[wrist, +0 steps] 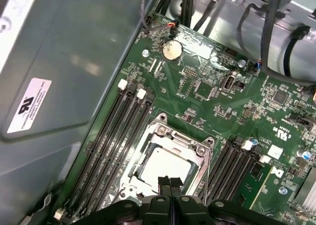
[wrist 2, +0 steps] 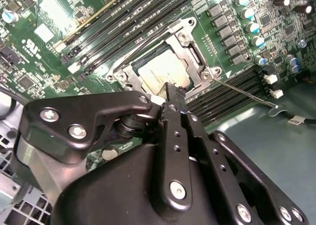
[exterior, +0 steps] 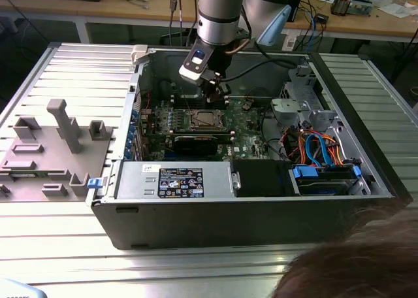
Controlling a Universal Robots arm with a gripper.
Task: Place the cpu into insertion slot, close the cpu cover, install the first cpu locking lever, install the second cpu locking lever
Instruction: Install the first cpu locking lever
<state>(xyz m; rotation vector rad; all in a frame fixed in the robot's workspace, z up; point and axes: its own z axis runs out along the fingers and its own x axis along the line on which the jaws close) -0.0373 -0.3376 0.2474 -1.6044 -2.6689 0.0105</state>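
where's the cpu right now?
In both wrist views the cpu sits on the motherboard, framed by the cpu cover, between memory slots, gripper at its edge.

Exterior view: off-arm cam, high, looks down at a slant into the open pc case (exterior: 196,210), mid-range. Both wrist views: close over the motherboard (wrist: 207,101), facing down. All 3 views share the cpu (exterior: 208,119) (wrist 2: 165,72) (wrist: 165,167).

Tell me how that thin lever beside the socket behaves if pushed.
The locking lever is a thin bare metal rod, so probably springy and light. Its smooth surface may let the claw slip off. Anchored at the cpu cover corner, it likely swings.
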